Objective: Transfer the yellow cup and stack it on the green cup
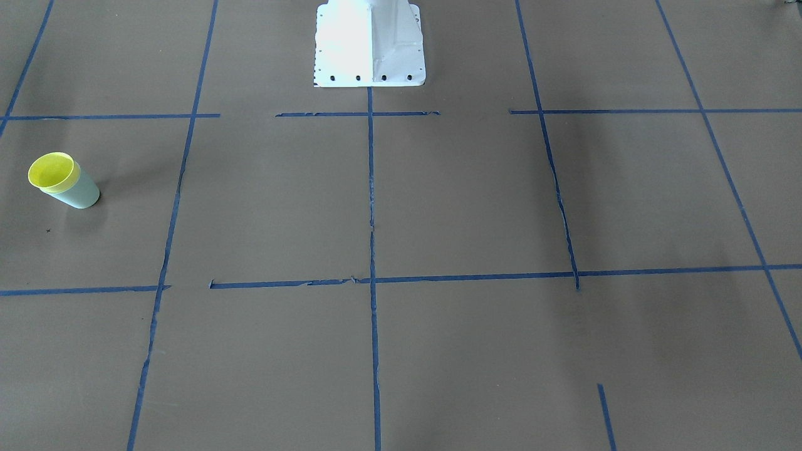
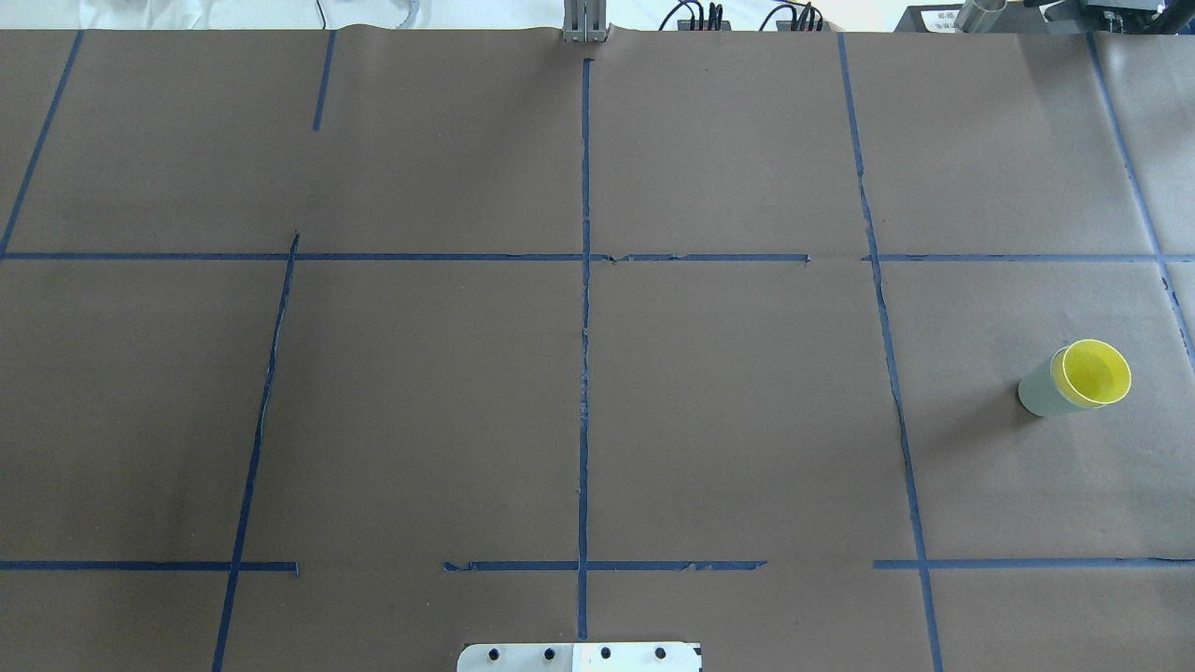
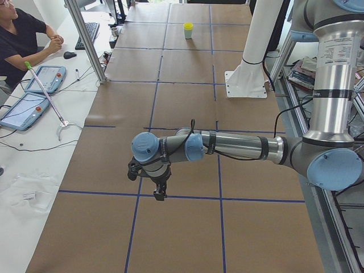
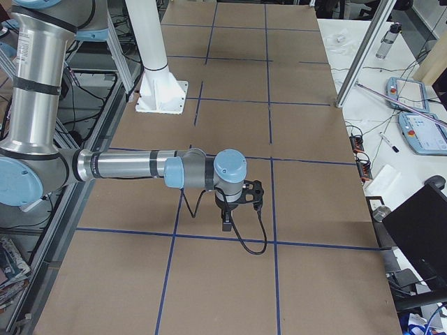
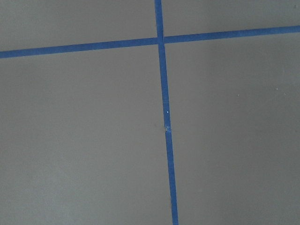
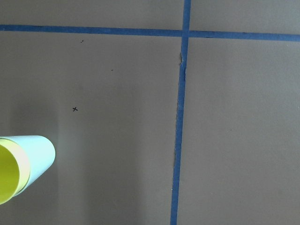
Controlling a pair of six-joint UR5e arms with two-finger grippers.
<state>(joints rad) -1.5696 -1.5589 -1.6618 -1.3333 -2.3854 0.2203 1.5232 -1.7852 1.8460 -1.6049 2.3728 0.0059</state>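
The yellow cup (image 2: 1094, 371) sits nested in the green cup (image 2: 1036, 397), upright on the worktop's (image 2: 448, 392) right side, so stacking looks finished. The left pincer (image 3: 160, 195) and right pincer (image 4: 227, 225) hang clear; released or clenched, I cannot tell.

Robotics lab: a long table (image 3: 187, 62) covered in brown paper with a blue tape grid (image 2: 584, 373), a white pedestal (image 3: 250, 62) bolted at its robot-side edge, and a left arm (image 3: 239, 147) and right arm (image 4: 133, 166), both industrial, reaching over it. Beside the table a white desk (image 3: 34, 148) holds teach pendants (image 3: 44, 78), a keyboard (image 3: 89, 34) and a mouse (image 3: 69, 55), with a person (image 3: 20, 40) seated there. An aluminium frame post (image 3: 85, 40) stands at the table's edge.
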